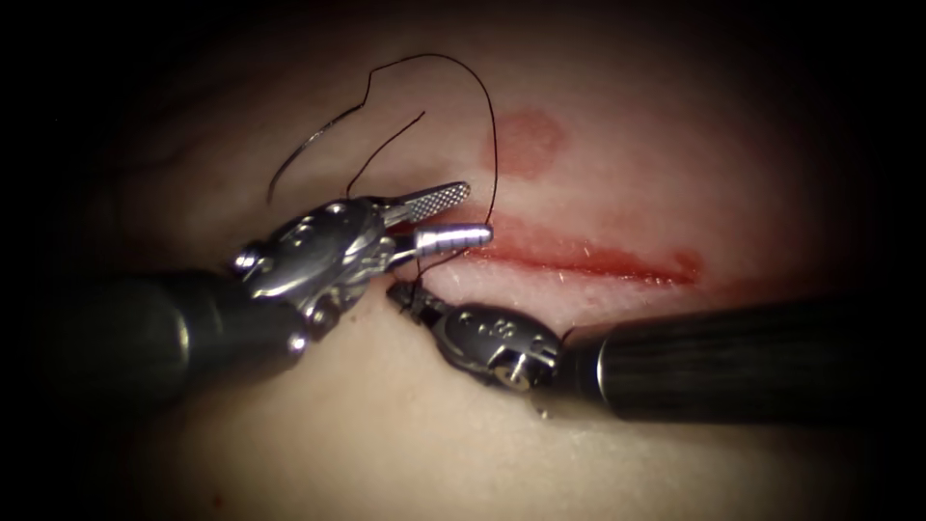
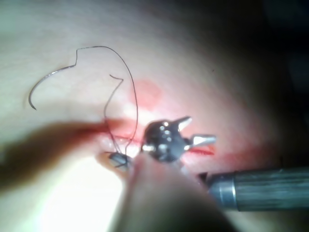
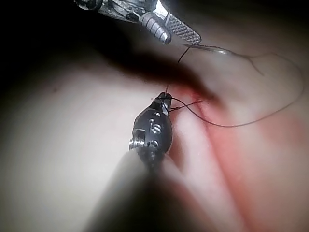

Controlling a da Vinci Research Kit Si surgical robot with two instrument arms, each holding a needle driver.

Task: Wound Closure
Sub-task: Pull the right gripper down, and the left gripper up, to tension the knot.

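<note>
My right claw (image 1: 403, 294) pinches thread (image 1: 487, 116); left claw (image 1: 461, 214) gapes empty.
Needle (image 1: 304, 154) lies loose on tissue (image 1: 405, 434), beyond my left claw.

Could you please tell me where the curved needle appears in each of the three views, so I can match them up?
Endoscope view: the needle lies free on the tissue, beyond the left tool, whose jaws are open.
Left wrist view: the needle lies on the tissue, trailing thread.
Right wrist view: the needle lies beside the left tool's jaws.
Shared landmark: the right tool, shut on the thread.
</note>
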